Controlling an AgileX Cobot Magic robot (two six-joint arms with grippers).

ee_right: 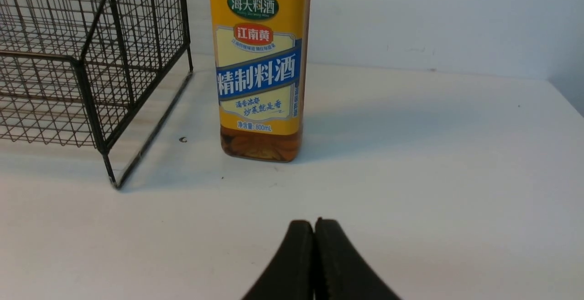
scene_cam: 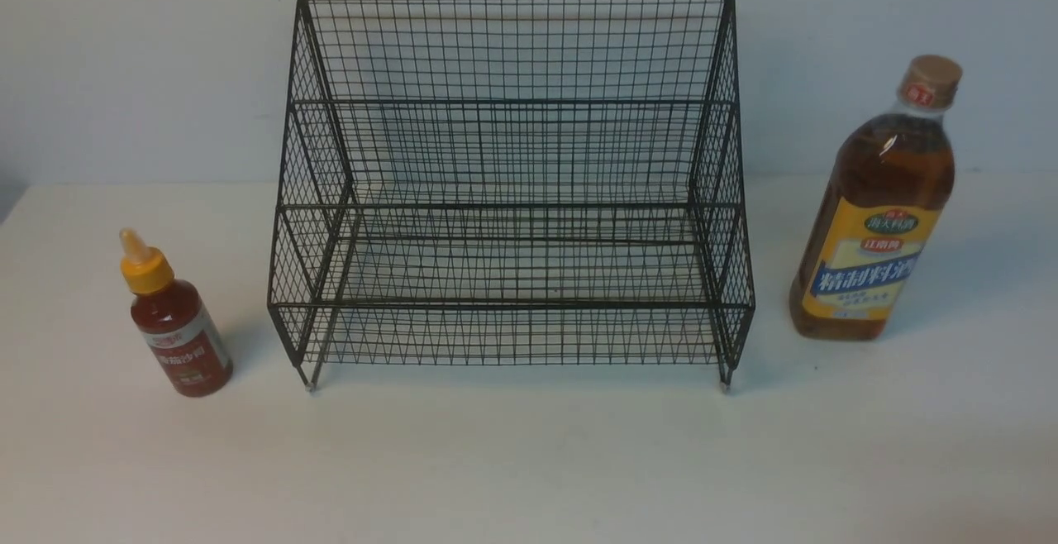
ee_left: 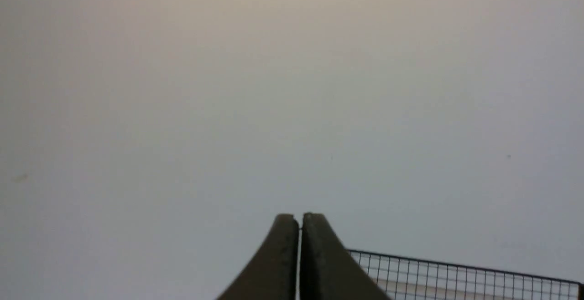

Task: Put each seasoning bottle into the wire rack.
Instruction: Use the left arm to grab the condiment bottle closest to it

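The black wire rack (scene_cam: 511,197) stands empty in the middle of the white table. The small red-sauce bottle (scene_cam: 175,331) with a yellow nozzle cap stands upright to its left. The tall amber bottle (scene_cam: 878,212) with a yellow-blue label and tan cap stands upright to its right. Neither gripper shows in the front view. In the left wrist view my left gripper (ee_left: 299,218) is shut and empty, facing the wall, with the rack's top edge (ee_left: 461,277) beside it. In the right wrist view my right gripper (ee_right: 314,222) is shut and empty, short of the amber bottle (ee_right: 259,67) and the rack's corner (ee_right: 91,63).
A pale wall stands close behind the rack. The white table (scene_cam: 529,461) reaches to the front edge of the front view. The table's right edge (ee_right: 565,97) shows in the right wrist view.
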